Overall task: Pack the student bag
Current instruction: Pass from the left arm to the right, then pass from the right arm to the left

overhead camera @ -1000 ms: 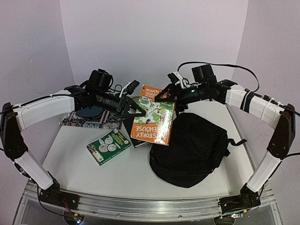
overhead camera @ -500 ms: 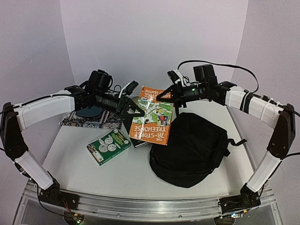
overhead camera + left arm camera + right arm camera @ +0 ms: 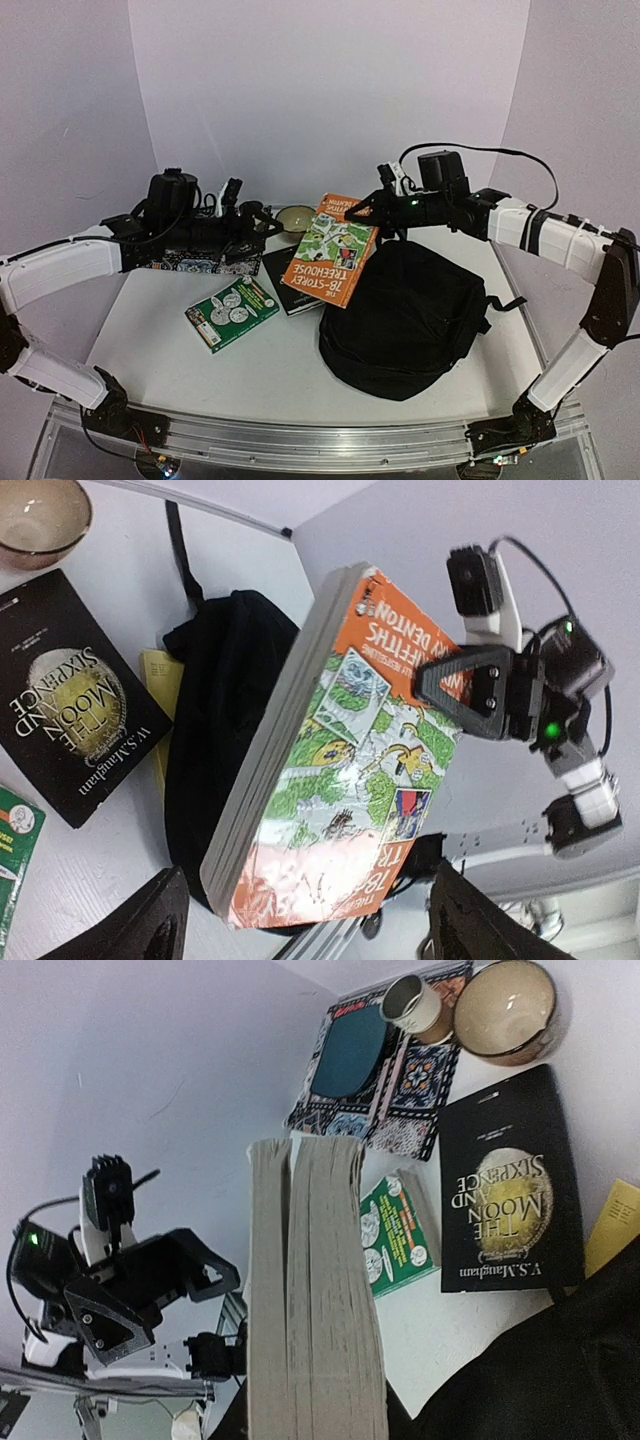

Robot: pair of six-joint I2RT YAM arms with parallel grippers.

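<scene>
The student bag (image 3: 405, 318) is a soft black backpack lying on the table at centre right. Above its far left edge hangs an orange and green paperback (image 3: 330, 250), tilted, with my right gripper (image 3: 368, 207) shut on its top end. The right wrist view shows, of the paperback, only the page edges (image 3: 315, 1290), which hide the fingers. My left gripper (image 3: 248, 214) is open and empty, back to the left of the paperback. Its dark fingertips (image 3: 150, 920) stand wide apart below the paperback (image 3: 340, 740), clear of it.
A black book (image 3: 285, 280) and a green book (image 3: 232, 312) lie left of the bag. A bowl (image 3: 295, 217), a cup (image 3: 410, 1000) and a patterned mat (image 3: 190, 260) sit at the back left. A yellow item (image 3: 158, 685) pokes out beside the bag.
The left gripper opened, let go of the paperback and drew back to the left. The right gripper shut on the paperback's top and now holds it alone, a little further right.
</scene>
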